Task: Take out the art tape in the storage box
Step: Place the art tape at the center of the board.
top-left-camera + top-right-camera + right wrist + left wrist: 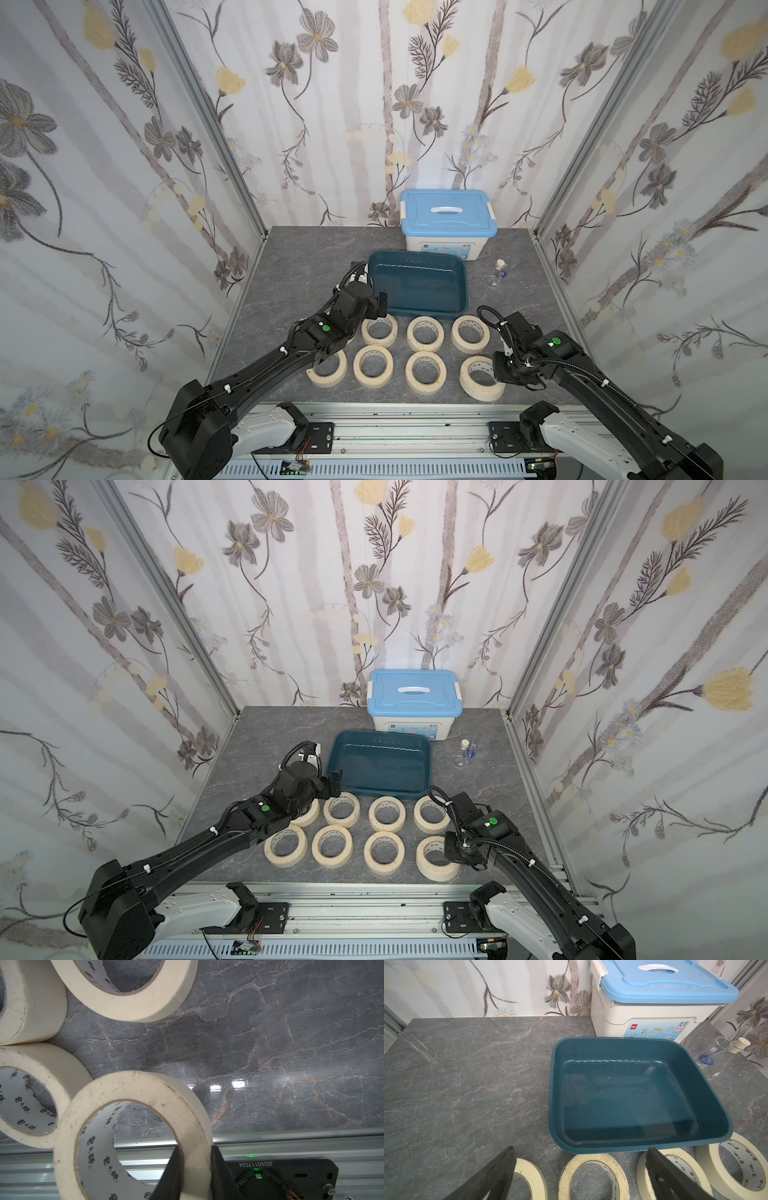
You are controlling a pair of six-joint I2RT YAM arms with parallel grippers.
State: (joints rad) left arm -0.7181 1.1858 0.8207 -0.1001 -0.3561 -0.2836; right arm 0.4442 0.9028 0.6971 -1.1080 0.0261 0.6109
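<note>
The art tape (591, 1158) lies in two rows on the table (291, 266), just near of the storage box (415, 286). Our right gripper (195, 1153) pinches the near-right roll (135, 1084) by its wall, we judge to set it down. Our left gripper (581, 1149) hovers with its fingers spread wide.

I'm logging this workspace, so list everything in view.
table: one, grey marble
tray: one, dark teal, holding water, mid-table
tape rolls: eight, cream, two rows of four on the tray's near side
bin: one, white with light-blue lid, behind the tray
flask: one, clear glass, stoppered, right of the tray
left gripper: one, black, open, above the back row's left end
right gripper: one, black, shut on the front right-end roll
</note>
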